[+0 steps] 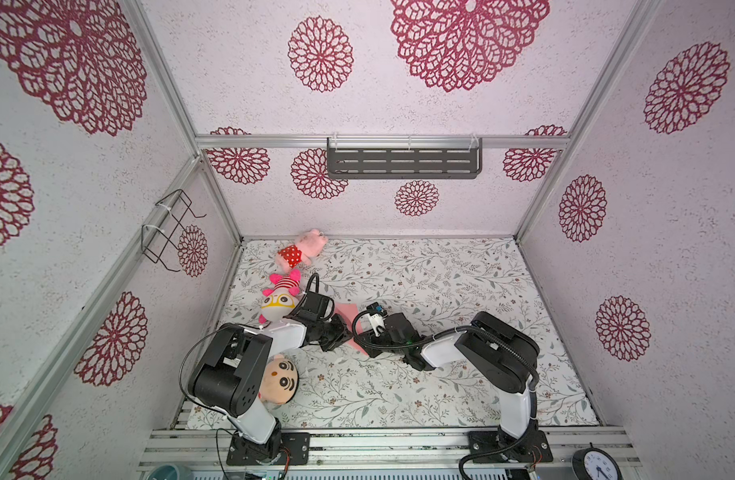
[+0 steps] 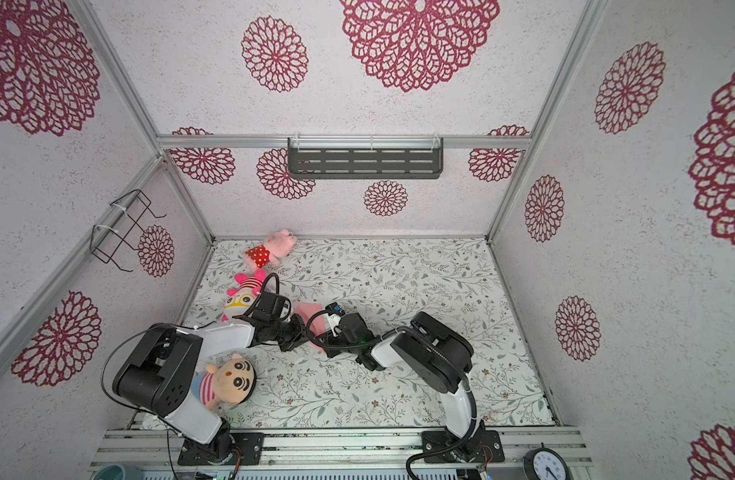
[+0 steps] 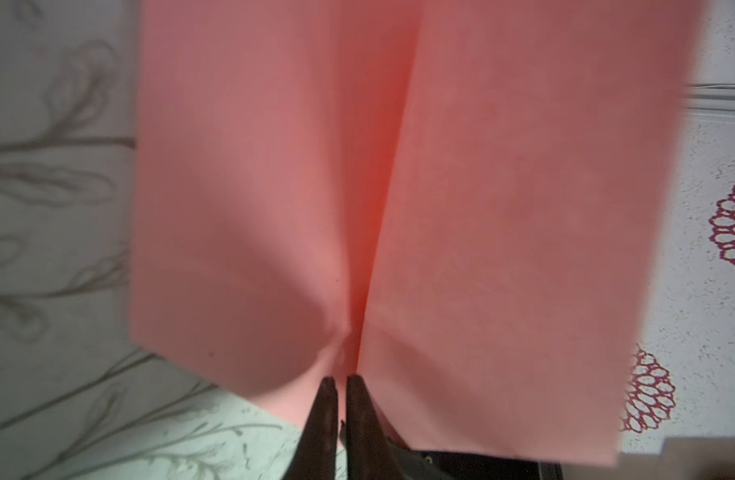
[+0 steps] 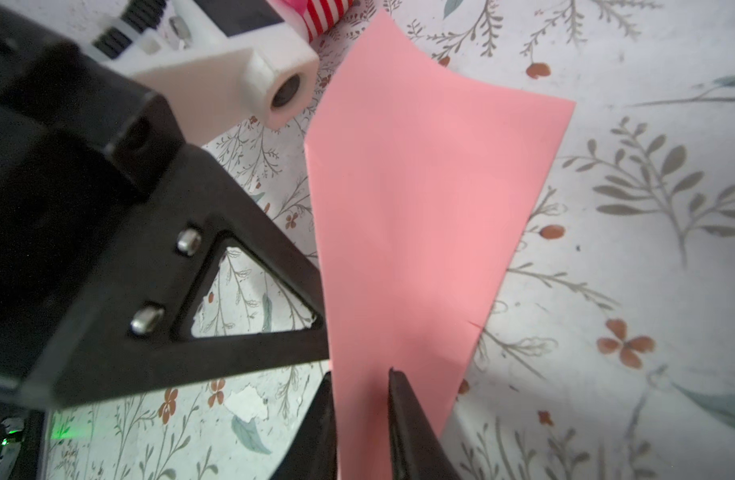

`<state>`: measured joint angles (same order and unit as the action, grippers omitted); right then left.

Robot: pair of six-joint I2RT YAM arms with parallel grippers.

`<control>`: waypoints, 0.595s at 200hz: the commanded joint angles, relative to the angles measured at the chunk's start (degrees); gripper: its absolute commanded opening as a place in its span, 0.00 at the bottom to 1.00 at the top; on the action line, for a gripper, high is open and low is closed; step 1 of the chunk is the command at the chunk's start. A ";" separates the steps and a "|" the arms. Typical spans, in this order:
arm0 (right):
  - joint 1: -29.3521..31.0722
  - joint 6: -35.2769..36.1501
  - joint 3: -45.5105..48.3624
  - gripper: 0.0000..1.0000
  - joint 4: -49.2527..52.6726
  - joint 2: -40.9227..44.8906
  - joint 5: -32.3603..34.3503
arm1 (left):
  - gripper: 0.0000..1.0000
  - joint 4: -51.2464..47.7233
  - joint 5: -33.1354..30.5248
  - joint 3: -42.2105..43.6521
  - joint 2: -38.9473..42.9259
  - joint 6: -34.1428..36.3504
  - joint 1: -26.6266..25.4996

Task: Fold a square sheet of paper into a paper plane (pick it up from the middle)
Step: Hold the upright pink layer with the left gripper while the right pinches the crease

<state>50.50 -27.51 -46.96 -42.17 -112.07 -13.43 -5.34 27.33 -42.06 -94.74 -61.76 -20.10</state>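
- Near the middle of the table, a little toward its left edge, the square sheet of paper (image 4: 415, 232) is lifted between the two grippers, bent along a centre valley.
- Left gripper (image 3: 341, 384): jaws almost together, pinching the sheet's edge at the valley.
- Right gripper (image 4: 359, 378): jaws a little apart, one either side of the sheet; whether they press it is hard to tell.
- Both arms reach inward from the front rail, wrists low, meeting at the sheet.
- Table (image 1: 440, 270) has a leaf-and-flower print cloth; the walls carry red rosettes, with a dark slotted shelf (image 1: 404, 160) on the back wall and a wire rack (image 1: 170, 228) on the left.
- Count: one sheet, two arms, three plush toys (image 1: 301, 249) along the left edge.
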 commanded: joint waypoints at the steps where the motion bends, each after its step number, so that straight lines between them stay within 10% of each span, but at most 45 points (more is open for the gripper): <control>1: 0.03 -0.54 0.27 0.26 0.69 3.35 -0.14 | 0.10 -0.72 0.16 -0.39 -0.18 0.23 0.41; 119: 0.75 -5.61 0.20 0.14 1.16 1.93 0.96 | 0.09 -1.51 0.53 -0.48 -1.68 0.33 0.24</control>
<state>51.20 -30.65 -46.83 -40.77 -111.83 -13.30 -6.31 27.77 -42.06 -96.14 -61.73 -20.10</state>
